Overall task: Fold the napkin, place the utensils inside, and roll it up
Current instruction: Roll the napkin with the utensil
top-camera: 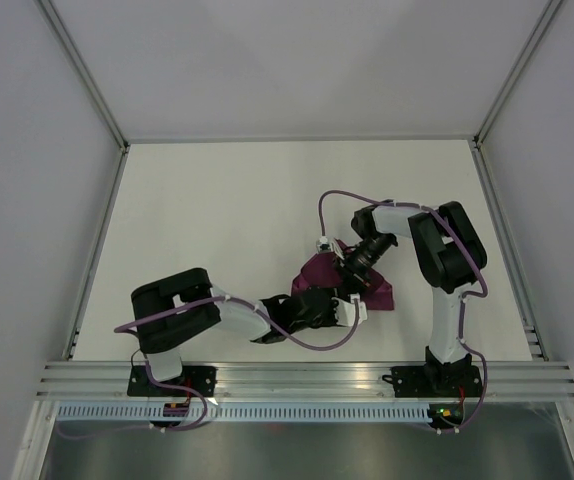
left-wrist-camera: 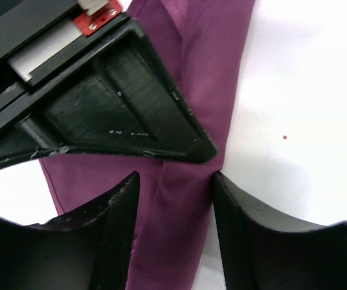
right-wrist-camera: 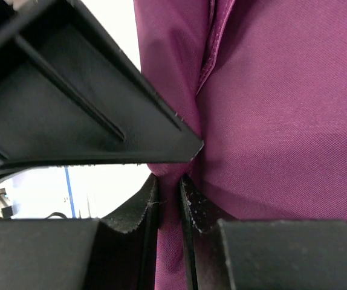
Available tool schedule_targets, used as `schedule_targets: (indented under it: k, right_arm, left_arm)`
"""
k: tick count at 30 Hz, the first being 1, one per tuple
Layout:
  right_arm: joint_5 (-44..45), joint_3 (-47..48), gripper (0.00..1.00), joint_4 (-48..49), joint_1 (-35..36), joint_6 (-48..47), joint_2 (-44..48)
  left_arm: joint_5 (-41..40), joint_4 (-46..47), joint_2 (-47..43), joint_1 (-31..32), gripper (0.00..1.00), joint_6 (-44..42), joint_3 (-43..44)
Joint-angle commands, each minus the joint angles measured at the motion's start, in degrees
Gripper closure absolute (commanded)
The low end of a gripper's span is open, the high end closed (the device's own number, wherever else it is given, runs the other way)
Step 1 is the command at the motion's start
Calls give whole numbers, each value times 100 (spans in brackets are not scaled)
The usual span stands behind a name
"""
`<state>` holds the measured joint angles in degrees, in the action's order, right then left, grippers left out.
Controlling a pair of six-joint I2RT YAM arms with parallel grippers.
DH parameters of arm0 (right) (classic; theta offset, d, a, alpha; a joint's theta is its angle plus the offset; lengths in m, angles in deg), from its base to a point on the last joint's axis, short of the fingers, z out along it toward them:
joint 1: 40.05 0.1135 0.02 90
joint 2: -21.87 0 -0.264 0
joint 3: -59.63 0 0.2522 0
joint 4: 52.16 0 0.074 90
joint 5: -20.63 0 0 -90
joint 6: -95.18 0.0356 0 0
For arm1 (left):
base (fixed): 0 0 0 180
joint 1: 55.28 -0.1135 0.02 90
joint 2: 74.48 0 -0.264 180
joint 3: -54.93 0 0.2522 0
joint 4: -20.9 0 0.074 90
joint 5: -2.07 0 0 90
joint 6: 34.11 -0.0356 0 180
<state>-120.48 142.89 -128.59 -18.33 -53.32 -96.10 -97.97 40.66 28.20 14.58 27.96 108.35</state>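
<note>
Looks like mid-fold here. Seeing the napkin (top-camera: 317, 272) bunched into a heap just right of the middle of the desk (top-camera: 217, 220), wedged between both arms. Got the right hand (right-wrist-camera: 169, 193) nearly closed, pinching a ridge of the cloth. Got the left hand (left-wrist-camera: 176, 199) fairly wide, straddling a narrow band of it, not obviously clamping. Can't spot any cutlery in any view, maybe hidden.

Tips for doing the fold well: clamp properly with the left before pulling, then draw both apart to take up the slack. Keep it low so it lands flat, and line up the edges before letting go. Go easy on the pull, since thin woven fabric like this could probably slide right out of a pinch.
</note>
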Motion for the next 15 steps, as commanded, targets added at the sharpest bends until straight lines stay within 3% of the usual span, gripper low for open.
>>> schedule_targets:
  k: [1,3,6,7,9,13,15]
  right_arm:
    - [752,-15,96,476,52,-416,-401]
    - [734,11,96,440,35,-425,-402]
    - [734,20,96,432,34,-425,-419]
    - [726,12,96,432,26,-425,-411]
    - [734,3,91,467,34,-390,-385]
    - [761,-67,80,625,26,-189,-131]
    - [761,-59,70,669,26,-83,10]
  left_arm:
    - [529,-864,437,10,47,295,200]
    - [608,-908,464,10,51,454,183]
    - [723,-1031,526,1,68,717,156]
    - [810,-1066,534,1,82,779,156]
    - [855,-1198,543,-8,96,928,182]
    - [1424,-1812,587,-148,98,1253,384]
    - [1689,-1927,605,-315,98,1377,428]
